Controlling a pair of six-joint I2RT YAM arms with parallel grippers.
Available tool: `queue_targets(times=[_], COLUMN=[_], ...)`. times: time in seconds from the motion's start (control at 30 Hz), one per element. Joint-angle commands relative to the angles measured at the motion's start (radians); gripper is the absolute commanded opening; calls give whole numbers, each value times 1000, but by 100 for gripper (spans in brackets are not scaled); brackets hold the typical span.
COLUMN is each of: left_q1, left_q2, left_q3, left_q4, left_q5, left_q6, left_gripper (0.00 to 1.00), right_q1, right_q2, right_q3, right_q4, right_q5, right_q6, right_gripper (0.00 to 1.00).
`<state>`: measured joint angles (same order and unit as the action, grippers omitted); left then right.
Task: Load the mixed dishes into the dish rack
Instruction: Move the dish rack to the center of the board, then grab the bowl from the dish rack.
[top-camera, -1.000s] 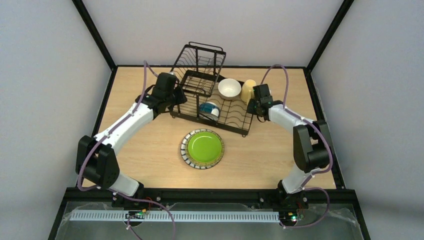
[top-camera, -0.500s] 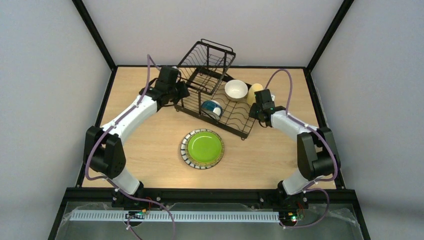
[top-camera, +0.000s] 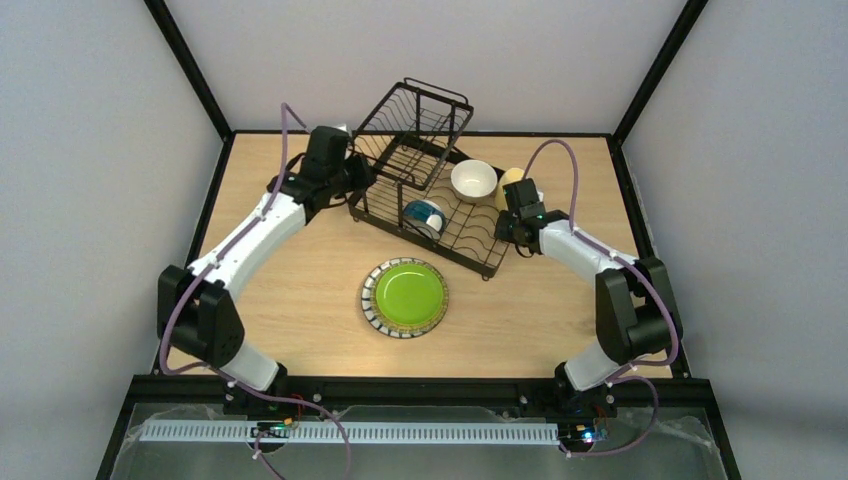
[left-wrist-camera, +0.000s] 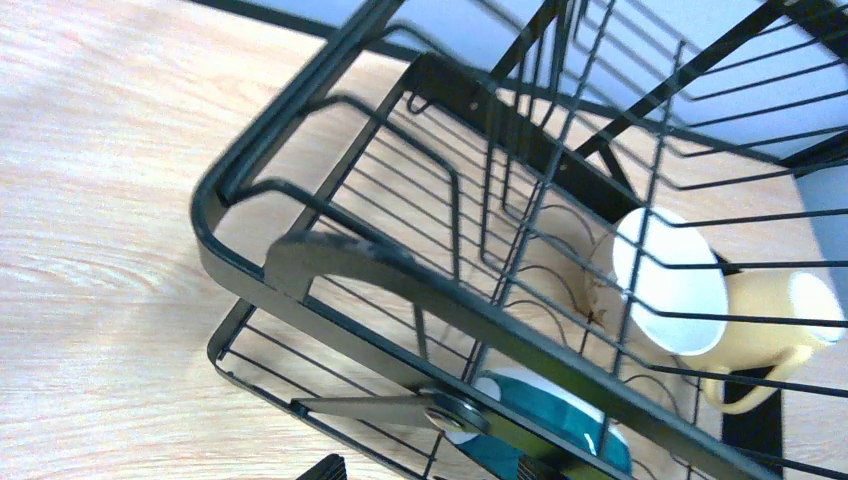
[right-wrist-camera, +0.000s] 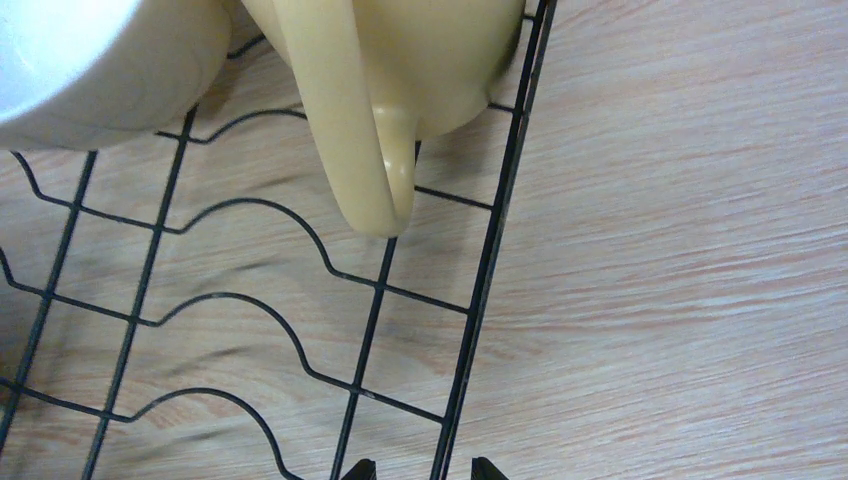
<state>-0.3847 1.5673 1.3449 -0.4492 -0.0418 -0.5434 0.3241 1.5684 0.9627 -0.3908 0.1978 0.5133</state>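
The black wire dish rack lies skewed at the back of the table, its raised basket tier to the left. On the flat tray sit a white bowl, a blue-outside bowl and a yellow mug. The green plate with the striped rim lies on the table in front. My left gripper is open at the rack's left end, close against its frame. My right gripper is open, its tips straddling the rack's right edge wire below the mug's handle.
A black frame rail runs along the near edge by the arm bases, and black posts border both sides. Bare wooden tabletop surrounds the plate.
The rack has swung round and shifted right over the last second. My right gripper, shut at the rack's edge before, has now opened. My left arm has moved towards the back.
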Motion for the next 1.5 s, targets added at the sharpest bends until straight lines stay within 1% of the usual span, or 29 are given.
queue_targets(times=[0.0,0.6,0.77,0.9,1.03,1.17,1.3,1.4,1.47], left_q1=[7,8,7,7,7,7,7,7,7], left_q2=[-67,-241,-296,-337,-363,-383,-407,-419,-423], left_q3=[27,-35,-54,-78,-86,-90,-104,-110,-112], left_q4=[16,-51,-64,-63,-75,-93,-104,-110,-113], left_q5=[2,1,5,21,40,40,40,40,62], left_q6=[23,-6,-32,-58,-69,-66,-62,-55,-46], left_gripper=[99,99,99,99,99,99,99,99,99], right_q1=[3,6,22,27,26,26,21,-3,-25], right_q2=[-23,-91,-110,-98,-11,140,308,423,477], right_q3=[61,137,176,238,362,555,768,927,998], right_q4=[-35,-62,-71,-61,-56,-87,-156,-207,-233], right_q5=[18,100,127,135,117,41,-22,-78,-129], right_q6=[-9,-20,-50,-106,-240,-417,-549,-582,-600], right_gripper=[53,54,54,53,55,59,60,60,60])
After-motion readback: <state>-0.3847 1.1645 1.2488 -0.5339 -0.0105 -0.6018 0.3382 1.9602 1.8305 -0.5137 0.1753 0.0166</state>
